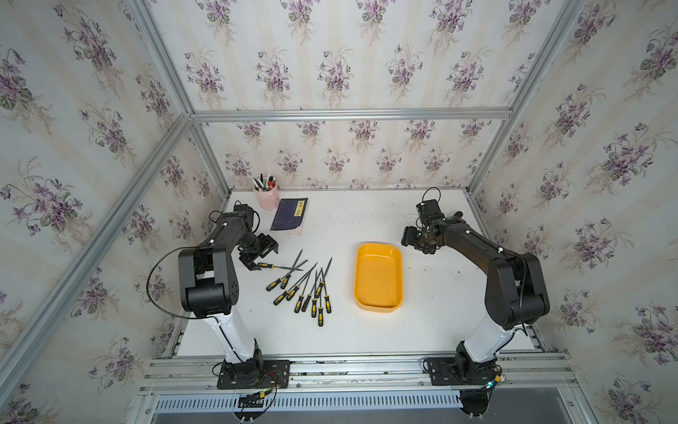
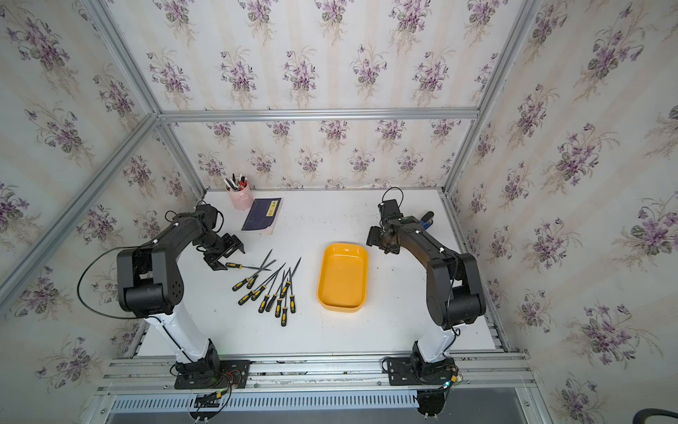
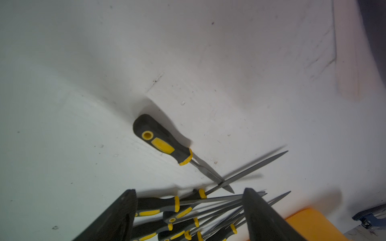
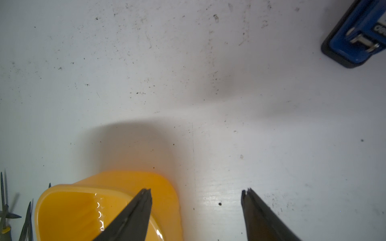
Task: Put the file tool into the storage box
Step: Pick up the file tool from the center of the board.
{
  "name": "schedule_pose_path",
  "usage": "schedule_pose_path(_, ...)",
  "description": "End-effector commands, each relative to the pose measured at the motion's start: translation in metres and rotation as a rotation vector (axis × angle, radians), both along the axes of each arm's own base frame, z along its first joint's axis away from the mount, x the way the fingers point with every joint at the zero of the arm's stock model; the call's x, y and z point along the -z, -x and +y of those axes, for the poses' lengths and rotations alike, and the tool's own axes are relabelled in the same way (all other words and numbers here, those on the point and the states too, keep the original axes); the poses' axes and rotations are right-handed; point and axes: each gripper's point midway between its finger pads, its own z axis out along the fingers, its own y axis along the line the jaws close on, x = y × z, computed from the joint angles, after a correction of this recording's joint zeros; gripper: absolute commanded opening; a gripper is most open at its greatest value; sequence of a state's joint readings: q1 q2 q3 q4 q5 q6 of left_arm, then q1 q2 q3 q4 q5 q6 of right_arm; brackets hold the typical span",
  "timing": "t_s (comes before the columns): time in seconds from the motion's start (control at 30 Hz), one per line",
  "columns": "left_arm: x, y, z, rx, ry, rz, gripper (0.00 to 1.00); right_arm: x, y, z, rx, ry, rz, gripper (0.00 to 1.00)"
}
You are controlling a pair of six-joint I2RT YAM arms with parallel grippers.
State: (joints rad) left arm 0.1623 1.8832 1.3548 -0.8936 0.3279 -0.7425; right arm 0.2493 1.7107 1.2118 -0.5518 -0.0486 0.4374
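While the file tool (image 1: pixel 273 266) lies flat on the desk (image 1: pixel 367 330), on the left-arm side of the storage box (image 1: pixel 378 275) and well apart from it, the job looks to be at the first pick. The box is empty in both top views, so nothing is stored yet.

The tool's black-and-yellow handle (image 3: pixel 163 141) points away from the box. Its blade tip points toward the box and crosses the blade of one of the other files (image 1: pixel 304 290); which lies on top, cannot tell. Those others fan out between this file and the box, handles toward the robot's bases.

The left end effector (image 1: pixel 261 257) hovers just beside the handle end, on the side away from the box. Its jaws are spread and nothing is pinched. In the left wrist view the handle sits ahead of the fingertips (image 3: pixel 130 194), not between them.

The right end effector (image 4: pixel 196 191) hangs near the box's far corner, spread and empty, with one fingertip over the rim (image 4: pixel 117 177).

Next move, as I judge it: advance the left arm until the handle is between the jaws, pinch the handle rather than the blade, and lift clear of the crossed blade. Then carry it over the pile and lay it lengthwise in the box. The risk is dragging the crossed neighbour along.

Further out, beyond the files from the box, are a notebook (image 1: pixel 290 216) and a pink pen cup (image 1: pixel 267 198).
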Motion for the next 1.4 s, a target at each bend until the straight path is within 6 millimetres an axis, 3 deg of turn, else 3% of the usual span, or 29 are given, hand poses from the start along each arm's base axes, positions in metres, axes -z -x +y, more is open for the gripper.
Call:
schedule_pose_path(0.0, 0.005, -0.01, -0.005, -0.134, 0.093, 0.009, 0.76, -0.004, 0.002, -0.001, -0.011, 0.008, -0.011, 0.73)
schedule_pose_path(0.33, 0.03, 0.0, 0.007, -0.188, 0.088, 0.084, 0.7, 0.004, 0.007, -0.006, -0.013, 0.036, 0.008, 0.73)
schedule_pose_path(0.43, 0.039, 0.003, 0.008, -0.198, 0.089, 0.104, 0.59, 0.006, 0.005, -0.004, -0.017, 0.031, 0.014, 0.72)
schedule_pose_path(0.53, 0.049, 0.009, 0.009, -0.198, 0.089, 0.126, 0.56, 0.008, 0.003, -0.005, -0.015, 0.038, 0.012, 0.72)
schedule_pose_path(0.7, 0.061, 0.016, 0.012, -0.207, 0.1, 0.149, 0.28, 0.01, 0.001, -0.005, -0.02, 0.043, 0.014, 0.7)
schedule_pose_path(0.87, 0.064, 0.019, 0.018, -0.233, 0.109, 0.153, 0.21, 0.014, 0.004, -0.004, -0.032, 0.045, 0.024, 0.7)
schedule_pose_path(1.07, 0.052, 0.011, 0.025, -0.233, 0.087, 0.118, 0.18, 0.014, 0.004, -0.006, -0.031, 0.053, 0.021, 0.69)
schedule_pose_path(1.37, 0.01, -0.012, 0.049, -0.294, -0.034, -0.033, 0.12, 0.012, 0.003, -0.006, -0.028, 0.051, 0.002, 0.69)
